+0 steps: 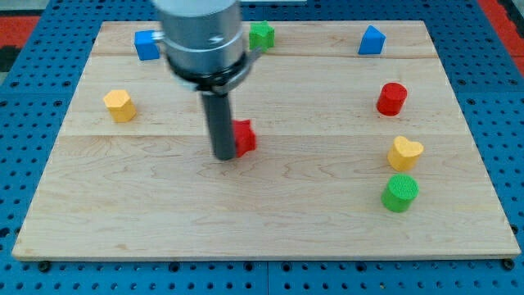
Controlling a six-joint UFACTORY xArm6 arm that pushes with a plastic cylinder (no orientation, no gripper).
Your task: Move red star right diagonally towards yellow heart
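Observation:
The red star [245,138] lies near the middle of the wooden board, partly hidden by my rod. My tip [225,156] rests on the board right against the star's left side. The yellow heart [404,153] lies far to the view's right, slightly lower than the star. The arm's grey body hangs over the board's top middle.
A green cylinder [400,192] sits just below the heart and a red cylinder [392,98] above it. A yellow hexagon block [119,105] is at the left. A blue block [147,44], a green block [262,34] and a blue triangle block [372,40] line the top.

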